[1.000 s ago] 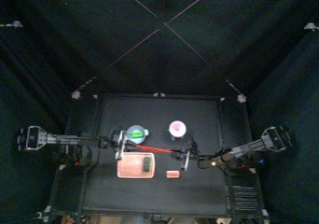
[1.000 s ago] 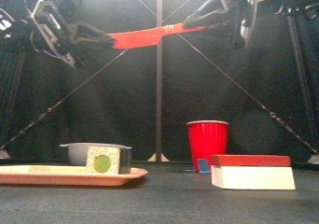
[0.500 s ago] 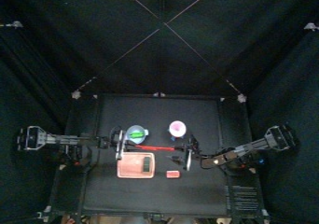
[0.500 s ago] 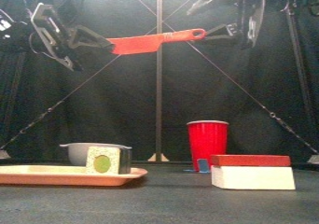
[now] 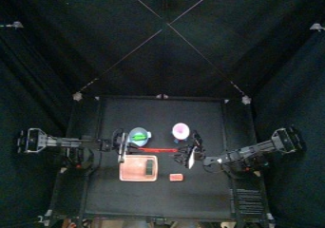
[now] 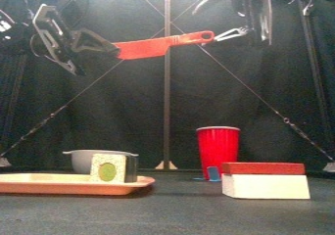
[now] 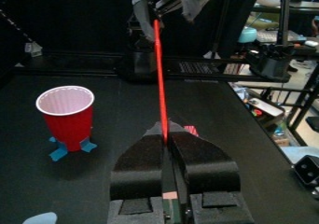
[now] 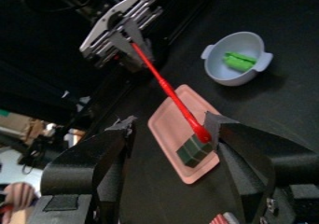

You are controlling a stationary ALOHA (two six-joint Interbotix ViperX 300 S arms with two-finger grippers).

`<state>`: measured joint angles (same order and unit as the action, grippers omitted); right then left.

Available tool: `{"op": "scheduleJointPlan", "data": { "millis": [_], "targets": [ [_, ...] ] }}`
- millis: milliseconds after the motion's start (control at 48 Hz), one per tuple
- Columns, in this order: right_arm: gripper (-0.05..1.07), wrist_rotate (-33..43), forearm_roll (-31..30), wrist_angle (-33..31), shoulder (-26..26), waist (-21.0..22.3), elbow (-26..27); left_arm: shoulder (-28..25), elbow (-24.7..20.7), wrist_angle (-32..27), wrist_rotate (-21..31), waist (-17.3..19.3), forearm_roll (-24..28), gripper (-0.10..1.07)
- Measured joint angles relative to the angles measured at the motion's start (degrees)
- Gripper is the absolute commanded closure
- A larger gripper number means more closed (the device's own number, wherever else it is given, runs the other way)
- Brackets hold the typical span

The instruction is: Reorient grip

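Observation:
A long red tool (image 6: 164, 43) hangs high above the table, its flat blade end toward the left arm. My left gripper (image 6: 89, 43) is shut on that blade end; the left wrist view shows both jaws pressed on the red tool (image 7: 163, 78). My right gripper (image 6: 236, 28) stands wide open at the handle end. In the right wrist view the tool (image 8: 169, 88) runs in between the spread jaws of the right gripper (image 8: 171, 128) without touching them. Seen from above, the tool (image 5: 155, 150) spans the gap between both arms.
On the table below stand a red cup (image 6: 217, 151), a white box with a red lid (image 6: 265, 180), and an orange tray (image 6: 39, 184) beside a grey bowl (image 6: 102, 163) holding a green piece. Black curtains close in the back and sides.
My right gripper has opened and let go of the tool's handle. The left gripper now holds the tool alone, roughly where it was.

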<state>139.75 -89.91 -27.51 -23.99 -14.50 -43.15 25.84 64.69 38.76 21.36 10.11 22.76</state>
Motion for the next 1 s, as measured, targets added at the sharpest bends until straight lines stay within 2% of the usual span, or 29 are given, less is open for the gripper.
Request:
{"op": "scheduleJointPlan", "data": {
  "millis": [146, 333, 500, 625, 854, 1000],
  "targets": [
    [0.10, -9.1, 10.5, -8.5, 0.0, -1.9, 1.9, 0.0, 0.0, -0.4, 0.0, 0.0, -0.1, 0.62],
    [0.10, -28.8, 26.8, -21.0, 0.0, -5.2, 7.6, 0.0, 0.1, -0.5, 0.0, 0.0, 0.0, 0.62],
    [0.10, -44.0, 39.4, -23.9, -0.5, -4.1, 12.7, 0.1, 0.1, -0.5, 0.0, 0.1, -0.1, 0.62],
    [0.10, -53.4, 48.2, -25.0, -1.5, 0.3, 15.4, 0.0, 0.1, -0.5, 0.1, 0.1, -0.1, 0.62],
    [0.11, -71.4, 64.5, -26.2, -1.3, 11.8, 16.7, 0.0, 0.1, -0.6, 0.0, 0.1, 0.0, 0.62],
    [0.11, -84.6, 75.0, -20.7, -1.0, 16.9, 16.7, 0.1, 0.1, -0.7, 0.0, 0.1, -0.1, 0.62]
  ]
}}
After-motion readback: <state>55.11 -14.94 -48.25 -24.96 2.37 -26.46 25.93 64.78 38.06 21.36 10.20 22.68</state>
